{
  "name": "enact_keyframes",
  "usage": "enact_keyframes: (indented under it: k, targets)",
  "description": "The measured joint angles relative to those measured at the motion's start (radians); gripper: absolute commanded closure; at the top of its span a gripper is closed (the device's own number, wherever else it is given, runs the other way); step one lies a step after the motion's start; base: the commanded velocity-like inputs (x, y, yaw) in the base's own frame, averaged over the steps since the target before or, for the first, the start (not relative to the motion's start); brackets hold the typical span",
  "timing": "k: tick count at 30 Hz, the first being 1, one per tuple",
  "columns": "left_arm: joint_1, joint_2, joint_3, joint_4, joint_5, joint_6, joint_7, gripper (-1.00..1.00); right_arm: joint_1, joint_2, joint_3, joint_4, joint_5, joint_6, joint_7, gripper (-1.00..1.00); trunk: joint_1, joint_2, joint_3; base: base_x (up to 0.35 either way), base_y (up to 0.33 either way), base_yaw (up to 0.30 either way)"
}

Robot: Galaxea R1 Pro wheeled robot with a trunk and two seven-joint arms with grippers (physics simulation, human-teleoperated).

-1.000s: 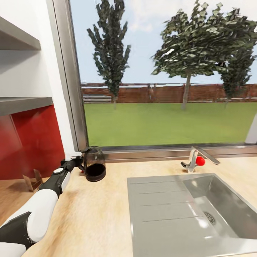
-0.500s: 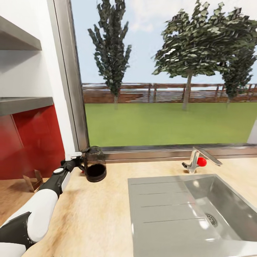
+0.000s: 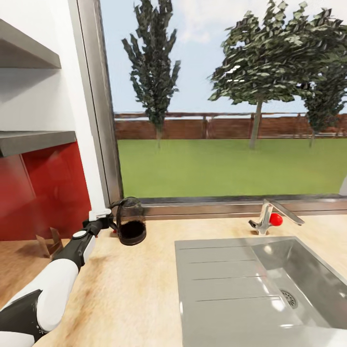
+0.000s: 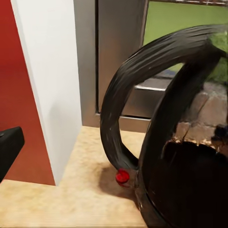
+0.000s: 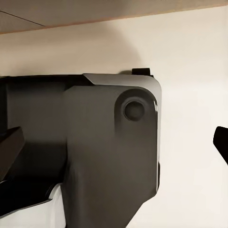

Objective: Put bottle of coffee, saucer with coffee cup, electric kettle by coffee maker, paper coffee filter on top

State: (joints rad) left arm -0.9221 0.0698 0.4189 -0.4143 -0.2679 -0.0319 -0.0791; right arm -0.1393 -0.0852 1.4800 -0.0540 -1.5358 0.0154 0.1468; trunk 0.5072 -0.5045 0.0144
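Looking at the kettle (image 3: 129,220), it sits on the counter (image 3: 130,289) in the middle left of the frame, right under the window frame (image 3: 231,205). Glass jug on a black base, so I'd guess rigid, slick on the sides and breakable if knocked. That thick black loop handle (image 4: 142,95) seems the only sane place to grab. The left gripper (image 3: 102,219) is right up at the handle side, but honestly can't tell whether the fingers are spread or clamped on anything. The right fingers, no clue either.
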Motion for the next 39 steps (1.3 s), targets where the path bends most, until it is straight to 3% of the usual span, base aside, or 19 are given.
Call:
enact_keyframes:
  k: [7, 39]
  targets:
    - [0.006, -0.013, 0.0, 0.001, 0.0, -0.016, 0.0, -1.0, 0.0, 0.0, -0.001, 0.0, 0.0, 0.0, 0.0, -1.0, 0.0, 0.0, 0.0, 0.016, 0.0, 0.0]
    - [0.008, -0.022, 0.001, 0.001, -0.001, -0.034, 0.0, -1.0, 0.0, 0.0, -0.001, 0.0, 0.0, 0.0, -0.002, -1.0, 0.0, 0.0, 0.0, 0.048, 0.0, 0.0]
